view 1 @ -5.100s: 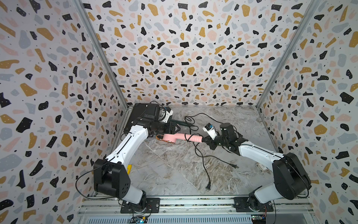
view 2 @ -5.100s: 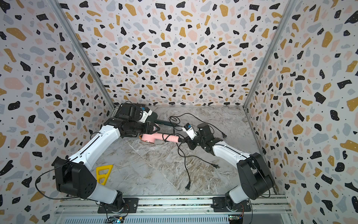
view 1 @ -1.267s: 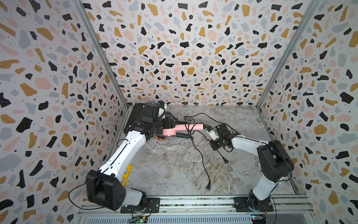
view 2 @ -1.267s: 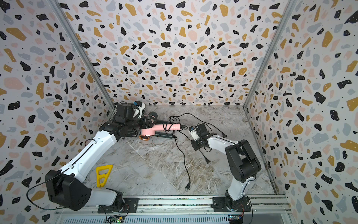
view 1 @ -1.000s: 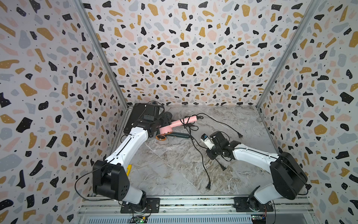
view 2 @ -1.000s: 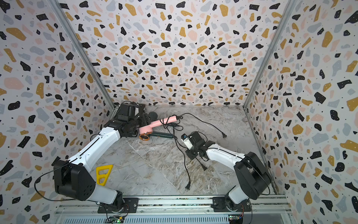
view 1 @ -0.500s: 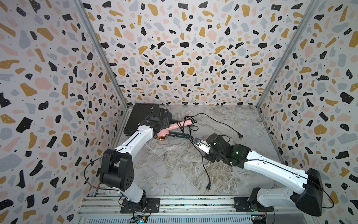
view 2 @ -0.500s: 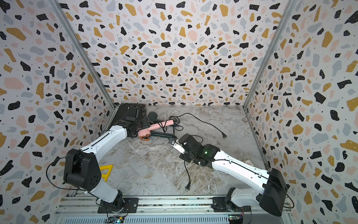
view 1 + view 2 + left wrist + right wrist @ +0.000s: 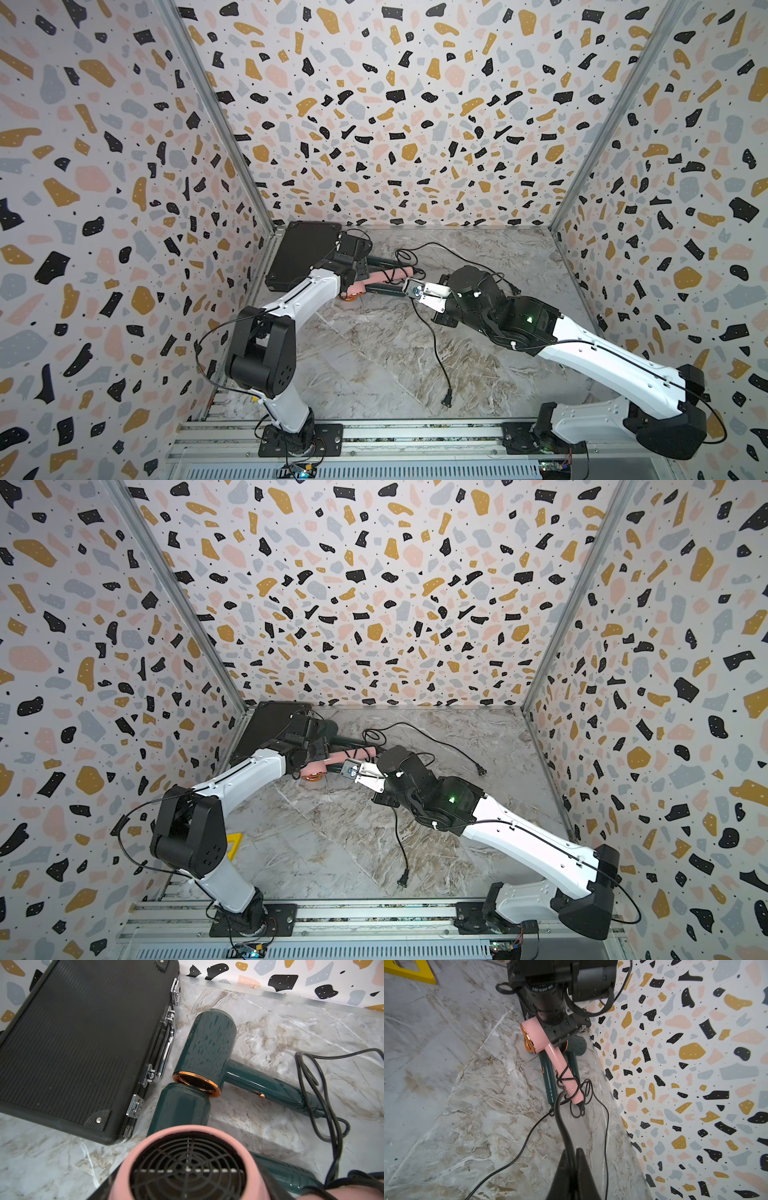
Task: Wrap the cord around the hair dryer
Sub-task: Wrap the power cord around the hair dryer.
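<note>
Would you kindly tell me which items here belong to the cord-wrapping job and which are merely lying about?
For the job: pink hair dryer, in left gripper; its black cord, in right gripper.
Lying about: two green hair dryers; black case; yellow triangular piece.

Lab robot cell: terrazzo-print walls (image 9: pixel 395 104), marble-look floor (image 9: pixel 365 374), two arms (image 9: pixel 602 361) on an aluminium rail (image 9: pixel 415 434).

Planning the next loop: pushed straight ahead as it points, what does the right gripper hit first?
Likely the cord-wrapped handle end of the pink hair dryer; the right gripper aims there, depth unclear.
</note>
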